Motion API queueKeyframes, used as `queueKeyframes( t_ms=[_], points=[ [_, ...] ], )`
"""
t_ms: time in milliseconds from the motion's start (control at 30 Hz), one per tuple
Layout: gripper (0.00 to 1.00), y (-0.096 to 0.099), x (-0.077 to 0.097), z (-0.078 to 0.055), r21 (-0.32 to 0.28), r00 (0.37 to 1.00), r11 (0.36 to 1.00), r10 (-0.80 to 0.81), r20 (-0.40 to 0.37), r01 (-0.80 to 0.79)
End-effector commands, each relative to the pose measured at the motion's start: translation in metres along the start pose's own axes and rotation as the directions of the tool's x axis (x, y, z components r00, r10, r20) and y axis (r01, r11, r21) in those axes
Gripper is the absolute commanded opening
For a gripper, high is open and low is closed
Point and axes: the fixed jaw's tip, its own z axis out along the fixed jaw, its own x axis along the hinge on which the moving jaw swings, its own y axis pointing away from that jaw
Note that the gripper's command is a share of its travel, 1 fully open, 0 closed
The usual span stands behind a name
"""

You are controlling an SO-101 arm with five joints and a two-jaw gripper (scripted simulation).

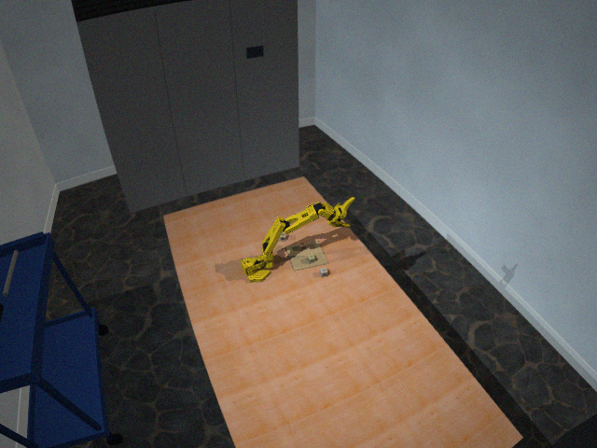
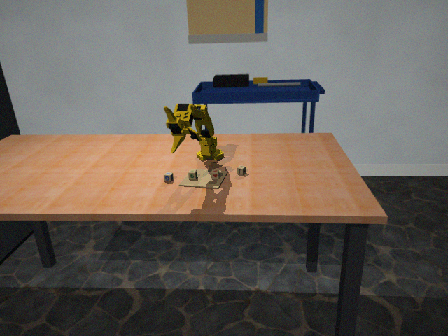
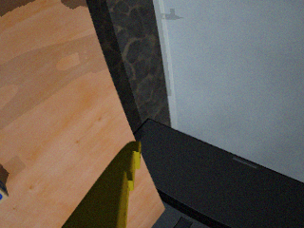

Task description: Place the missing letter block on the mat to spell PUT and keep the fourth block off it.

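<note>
the gripper (image 1: 350, 212) (image 2: 169, 129) (image 3: 135, 147) is raised above the table (image 1: 337, 328) (image 2: 108, 180) (image 3: 71, 142), jaws spread fully wide, holding nothing. two lettered blocks, one green-marked (image 1: 312, 258) (image 2: 192, 175) and one red-marked (image 2: 215, 174), sit apart on the thin beige mat (image 1: 298, 266) (image 2: 199, 183). off it, a blue-marked block (image 1: 324, 272) (image 2: 168, 177) rests near the robot's right side, a dark-marked block (image 1: 283, 237) (image 2: 241, 170) near its left. the top letters are too small to read, so which bears the missing one cannot be told.
</note>
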Motion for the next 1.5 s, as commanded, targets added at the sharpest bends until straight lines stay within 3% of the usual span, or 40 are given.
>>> queueKeyframes(
  t_ms=[0,1100,1133,1467],
  points=[
    [1.0,-0.001,0.0,-0.002,0.005,1.0,1.0,0.001,0.001,-0.001],
    [1.0,-0.001,0.0,-0.002,0.005,1.0,1.0,0.001,0.001,-0.001],
    [1.0,0.014,0.001,0.01,-0.062,1.0,0.998,0.001,-0.004,-0.001],
    [1.0,-0.006,0.0,-0.01,0.025,1.0,1.0,0.001,0.003,-0.001]
  ],
)
